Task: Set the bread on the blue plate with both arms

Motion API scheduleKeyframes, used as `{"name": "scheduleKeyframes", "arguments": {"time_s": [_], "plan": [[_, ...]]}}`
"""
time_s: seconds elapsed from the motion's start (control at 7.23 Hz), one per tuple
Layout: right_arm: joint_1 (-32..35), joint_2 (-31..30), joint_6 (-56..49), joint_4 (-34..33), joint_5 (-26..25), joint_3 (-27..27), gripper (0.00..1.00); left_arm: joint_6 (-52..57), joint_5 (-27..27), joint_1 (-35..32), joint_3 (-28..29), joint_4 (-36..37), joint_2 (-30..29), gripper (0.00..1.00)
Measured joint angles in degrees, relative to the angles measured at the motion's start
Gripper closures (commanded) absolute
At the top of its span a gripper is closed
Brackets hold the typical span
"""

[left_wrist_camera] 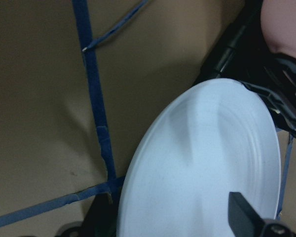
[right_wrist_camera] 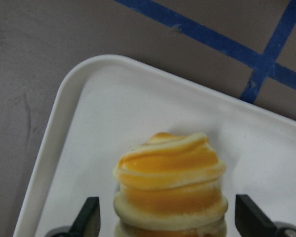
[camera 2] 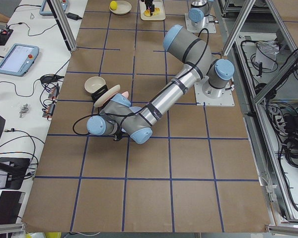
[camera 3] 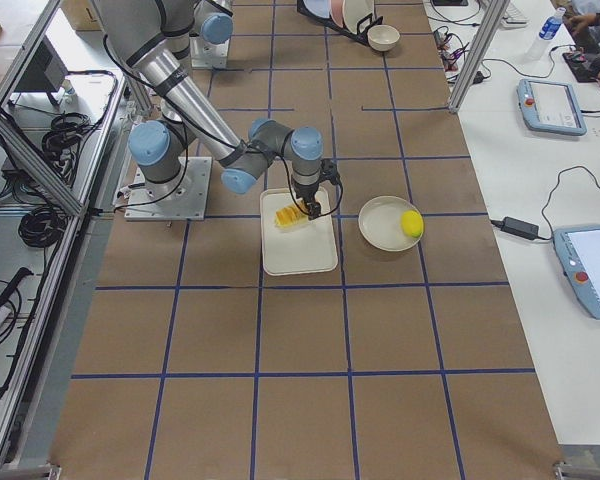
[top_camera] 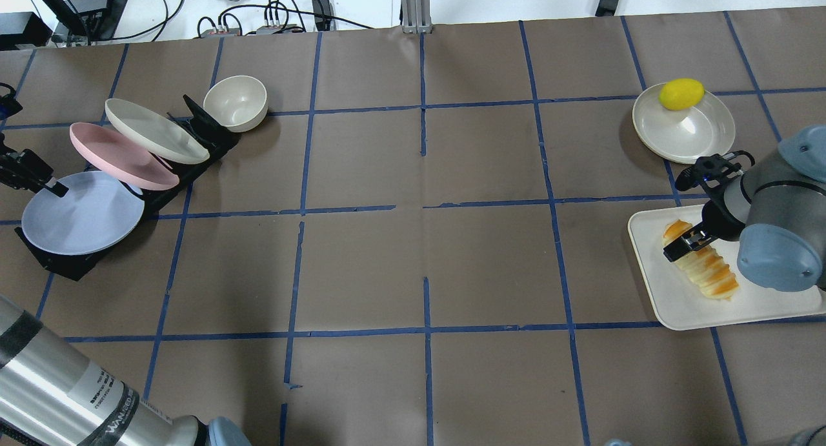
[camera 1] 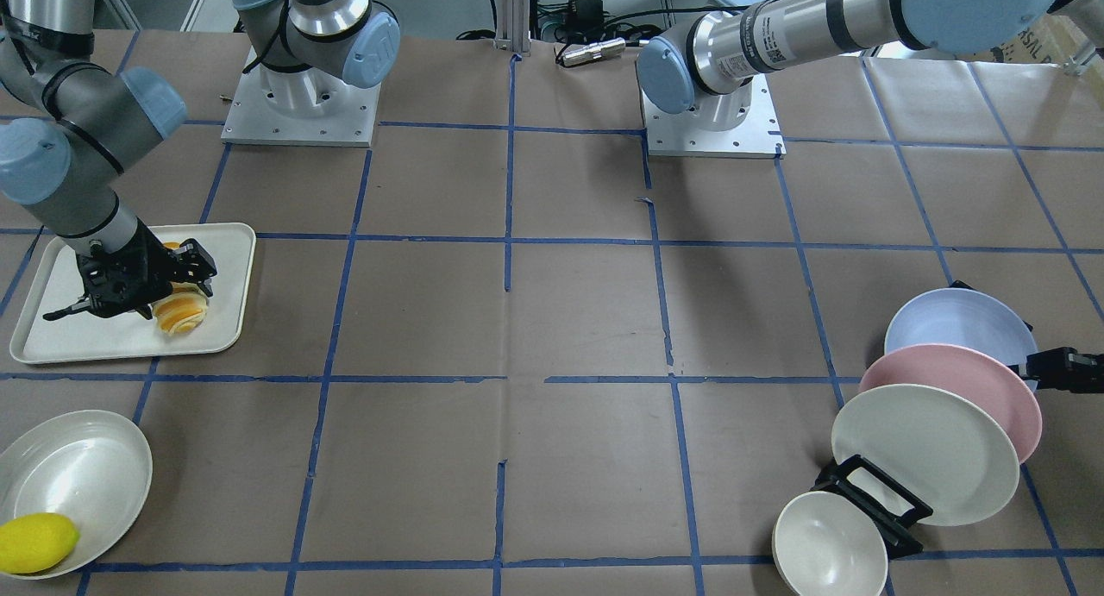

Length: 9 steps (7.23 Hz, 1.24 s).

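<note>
Two robot arms are posed at opposite ends of a brown-papered table [top_camera: 419,239] gridded with blue tape.

On the robot's right side, the right gripper [right_wrist_camera: 167,219] hangs low over a cream-white tray [top_camera: 684,310]. Its fingers [right_wrist_camera: 90,219] are spread apart on either side of the bread [top_camera: 706,272], with a thin gap showing on each side in the wrist view. The twisted orange-and-cream loaf lies flat on the tray at a slant, and the gripper is over its far end. Just beyond the tray, farther from the robot, a yellow lemon [top_camera: 681,94] sits at the far rim of a shallow white dish [top_camera: 703,133].

On the robot's left side, well apart from the loaf, the blue plate [top_camera: 80,213] leans in a black rack [top_camera: 64,265]. It is the nearest of three plates, with a pink plate [top_camera: 119,155] and a cream-white plate [top_camera: 155,130] behind it. A small cream bowl [top_camera: 235,102] stands at the rack's far end. The left gripper [top_camera: 32,175] reaches in at the blue plate's left rim with its fingers apart. One fingertip [left_wrist_camera: 244,217] shows dark over the plate's face and the other lies beyond the edge, so the rim sits between them. Whether either finger touches the plate cannot be told.
</note>
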Motion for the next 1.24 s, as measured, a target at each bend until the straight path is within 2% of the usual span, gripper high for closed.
{"name": "scheduleKeyframes", "arguments": {"time_s": [0.69,0.97,1.24], "plan": [[0.1,-0.3,0.8,0.8,-1.3,0.0,0.92,0.8,0.7,0.3,0.9,-3.9,2.1,0.87],[0.1,-1.0,1.8,1.8,-1.6,-0.4,0.92,2.2,1.9,0.6,0.6,-7.9,6.3,0.87],[0.1,-6.3,4.8,9.5,-4.0,-4.3,0.92,2.2,3.5,0.4,0.0,-14.9,13.4,0.90]]}}
